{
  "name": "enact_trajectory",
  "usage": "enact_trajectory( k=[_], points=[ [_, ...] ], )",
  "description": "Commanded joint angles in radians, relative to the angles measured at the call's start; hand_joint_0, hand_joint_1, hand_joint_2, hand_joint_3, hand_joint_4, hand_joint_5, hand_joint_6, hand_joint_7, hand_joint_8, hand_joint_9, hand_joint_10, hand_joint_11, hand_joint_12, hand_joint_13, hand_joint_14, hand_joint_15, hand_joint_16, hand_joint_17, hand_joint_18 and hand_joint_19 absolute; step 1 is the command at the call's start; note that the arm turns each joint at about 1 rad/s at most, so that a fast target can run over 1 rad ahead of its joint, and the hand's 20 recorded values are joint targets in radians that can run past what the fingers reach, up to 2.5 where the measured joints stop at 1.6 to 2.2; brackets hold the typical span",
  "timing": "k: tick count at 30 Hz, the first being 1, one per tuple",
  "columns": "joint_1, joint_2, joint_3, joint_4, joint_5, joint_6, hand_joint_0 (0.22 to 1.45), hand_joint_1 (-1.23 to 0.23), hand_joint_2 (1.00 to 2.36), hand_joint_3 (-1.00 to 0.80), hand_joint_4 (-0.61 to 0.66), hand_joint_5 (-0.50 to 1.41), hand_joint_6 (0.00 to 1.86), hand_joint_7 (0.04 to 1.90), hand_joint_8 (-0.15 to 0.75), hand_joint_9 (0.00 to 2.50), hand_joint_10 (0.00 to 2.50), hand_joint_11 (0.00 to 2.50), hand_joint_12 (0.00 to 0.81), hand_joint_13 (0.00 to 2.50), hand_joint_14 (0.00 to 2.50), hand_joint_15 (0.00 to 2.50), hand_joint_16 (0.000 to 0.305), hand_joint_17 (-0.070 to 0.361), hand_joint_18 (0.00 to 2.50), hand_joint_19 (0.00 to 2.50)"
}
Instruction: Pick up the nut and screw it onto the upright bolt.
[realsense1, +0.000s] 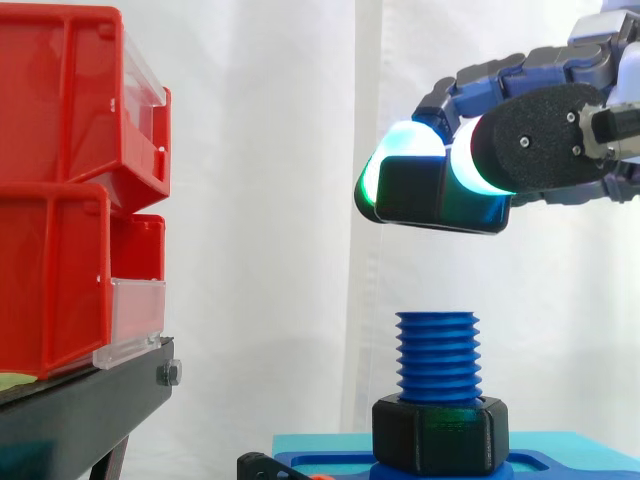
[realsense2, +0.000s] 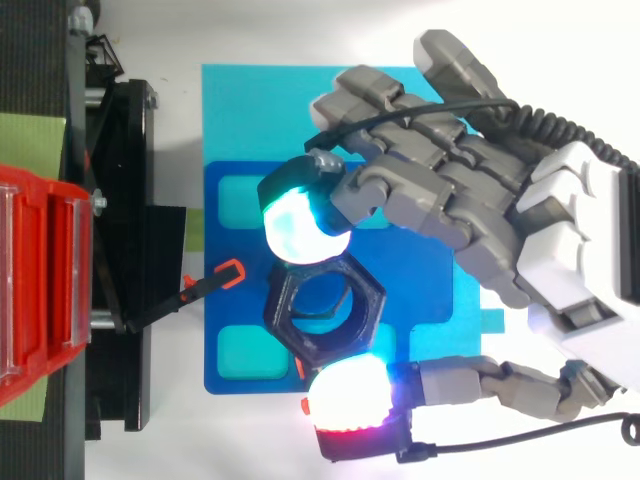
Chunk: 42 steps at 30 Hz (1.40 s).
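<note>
Honestly, one nut (realsense1: 441, 432) sits low on the bolt (realsense1: 437, 355) and the hand (realsense2: 500, 200) hangs above with fingers (realsense1: 400, 150) apart, gripping another, so a sloppy descent could clip the threads.

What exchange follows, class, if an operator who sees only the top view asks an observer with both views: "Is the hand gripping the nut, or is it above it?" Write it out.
Observer: Gripping it. In the side view the hand hangs clear over the top of the upright bolt, with open space between them.
Operator: So is the bolt bare?
Observer: Not at the bottom. Another nut sits at the foot of the thread, just above the blue base, and bare thread stands above it.
</note>
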Motion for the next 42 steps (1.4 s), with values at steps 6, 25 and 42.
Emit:
enact_trajectory(
  k=[6, 25, 42],
  points=[
    [-0.001, -0.008, 0.0, -0.017, 0.004, 0.011, 0.5, -0.78, 1.0, -0.5, 0.31, -0.19, 0.5, 1.19, 0.33, 0.38, 0.0, 0.0, 0.364, 0.24, 0.0, 0.0, 0.044, 0.099, 0.1, 0.0],
    [-0.017, -0.024, 0.0, -0.04, 0.025, 0.066, 0.5, -0.78, 1.0, -0.5, 0.31, -0.19, 0.5, 1.19, 0.33, 0.38, 0.0, 0.0, 0.362, 0.24, 0.0, 0.0, 0.043, 0.098, 0.1, 0.0],
    [-0.017, -0.038, 0.0, -0.037, 0.028, 0.077, 0.5, -0.77, 1.0, -0.5, 0.31, -0.19, 0.5, 1.19, 0.327, 0.38, 0.0, 0.0, 0.361, 0.24, 0.0, 0.0, 0.044, 0.098, 0.1, 0.0]
  ],
)
